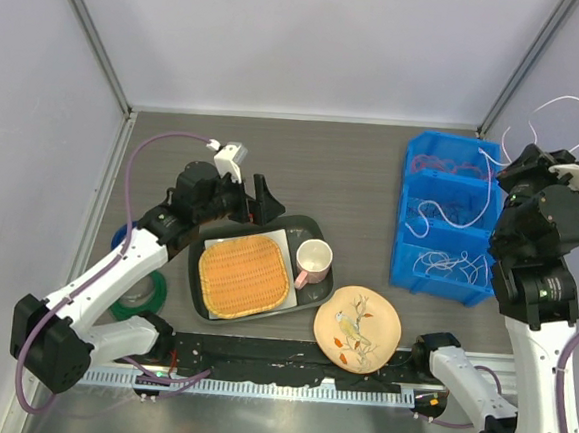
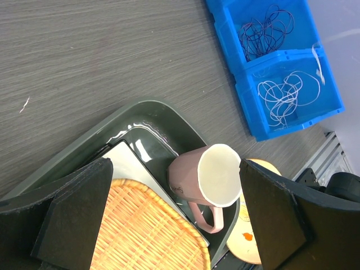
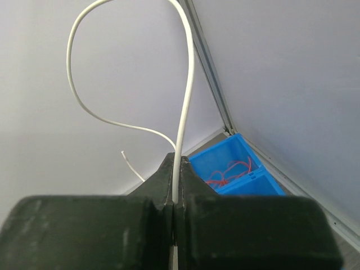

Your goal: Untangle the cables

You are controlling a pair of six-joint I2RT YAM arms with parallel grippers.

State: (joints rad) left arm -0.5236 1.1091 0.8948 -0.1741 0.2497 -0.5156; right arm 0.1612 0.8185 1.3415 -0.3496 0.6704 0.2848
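While your right tool [image 3: 175,169] is clamping shut on a single white cable [image 3: 188,84], most of the sorting is already looking done to me. The blue bin [image 1: 408,186] is sitting at the right side of the tabletop [image 1: 344,166], and the cables are lying in it by colour. You've got red cables [image 3: 228,171] in the far compartment, purple cables [image 2: 264,31] in the middle one, and a white bunch [image 2: 284,95] in the near one. So you're not dealing with one mixed knot here, as far as the views are showing.

What's looking left is the white stuff. That bunch is looping over itself a fair bit. The strand you're lifting is trailing down across the bin, its lower end hanging around the middle compartment, and I can't tell if it's touching anything there. Above the pinch it's arcing up in a big loop, with a free end sticking out sideways.

Your left tool [image 2: 174,185] is hanging wide open over the tray [image 2: 140,112], tilted toward the mug [image 2: 216,177], gripping nothing and touching nothing. My guess is you're needing to drop this strand in with the whites, then tease that bunch apart.
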